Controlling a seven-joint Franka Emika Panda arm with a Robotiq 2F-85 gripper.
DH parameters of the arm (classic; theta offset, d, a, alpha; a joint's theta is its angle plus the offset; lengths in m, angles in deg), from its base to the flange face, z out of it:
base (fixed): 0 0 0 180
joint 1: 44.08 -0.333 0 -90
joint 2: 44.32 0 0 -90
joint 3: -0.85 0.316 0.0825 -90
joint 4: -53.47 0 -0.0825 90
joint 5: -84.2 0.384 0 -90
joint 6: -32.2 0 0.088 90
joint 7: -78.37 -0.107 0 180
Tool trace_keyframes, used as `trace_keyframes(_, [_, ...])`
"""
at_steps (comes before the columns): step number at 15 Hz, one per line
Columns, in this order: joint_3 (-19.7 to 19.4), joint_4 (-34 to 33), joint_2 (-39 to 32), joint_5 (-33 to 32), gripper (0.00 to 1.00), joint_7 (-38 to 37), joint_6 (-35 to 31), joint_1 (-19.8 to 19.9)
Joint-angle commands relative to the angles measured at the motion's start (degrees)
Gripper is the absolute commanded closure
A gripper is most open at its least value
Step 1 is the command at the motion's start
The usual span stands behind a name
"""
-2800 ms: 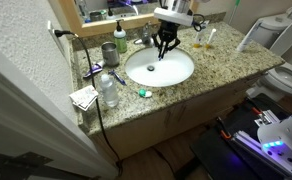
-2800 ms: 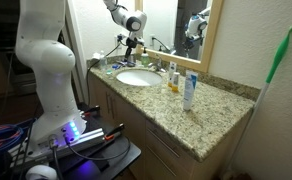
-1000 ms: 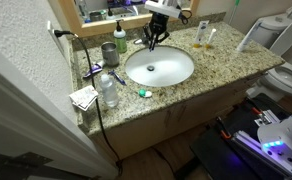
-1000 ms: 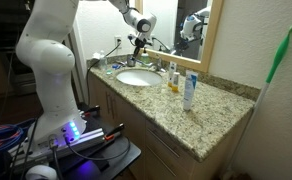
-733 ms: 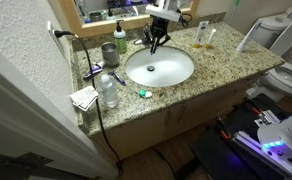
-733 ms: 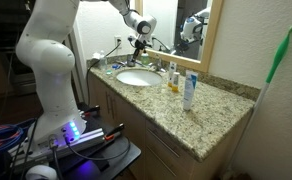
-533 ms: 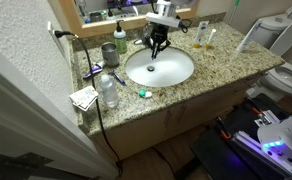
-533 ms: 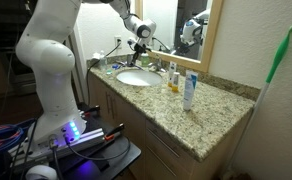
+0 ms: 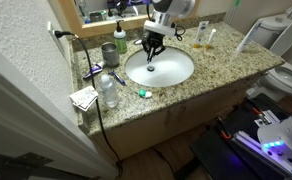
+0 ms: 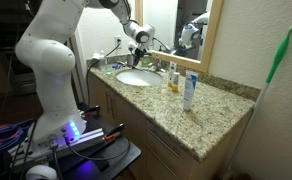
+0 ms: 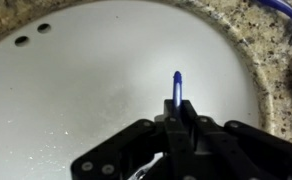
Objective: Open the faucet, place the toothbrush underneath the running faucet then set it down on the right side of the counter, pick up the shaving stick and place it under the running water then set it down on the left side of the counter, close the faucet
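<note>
My gripper (image 11: 182, 108) is shut on the thin blue toothbrush (image 11: 177, 85), whose tip pokes out past the fingers. It hangs over the white basin (image 11: 76, 90), where a few droplets show. In both exterior views the gripper (image 9: 151, 46) (image 10: 141, 44) points down over the back of the basin (image 9: 166, 72), close to the small chrome faucet (image 9: 145, 41). Whether water runs, I cannot tell. The speckled granite counter (image 9: 221, 62) surrounds the basin. A blue-handled thing that looks like the shaving stick (image 9: 112, 73) lies left of the basin.
A grey metal cup (image 9: 108, 52) and a soap dispenser (image 9: 120, 37) stand at the back left, and a clear bottle (image 9: 108, 90) at the front left. An amber bottle (image 9: 201, 38) and a white tube (image 10: 189, 90) stand on the other side. The mirror wall is right behind the faucet.
The gripper, still shut on the toothbrush, has come down and back toward the faucet, over the back of the basin.
</note>
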Motion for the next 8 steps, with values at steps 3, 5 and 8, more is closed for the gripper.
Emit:
trace_keyframes(3, [-0.22,-0.70,-0.55,0.33,0.90,1.32,-2.00,-0.35])
trace_keyframes(5, [-0.15,-0.74,-0.55,0.36,0.90,1.50,-2.35,-0.36])
trace_keyframes(8, [0.21,0.68,0.55,0.84,0.98,1.03,-1.65,-0.44])
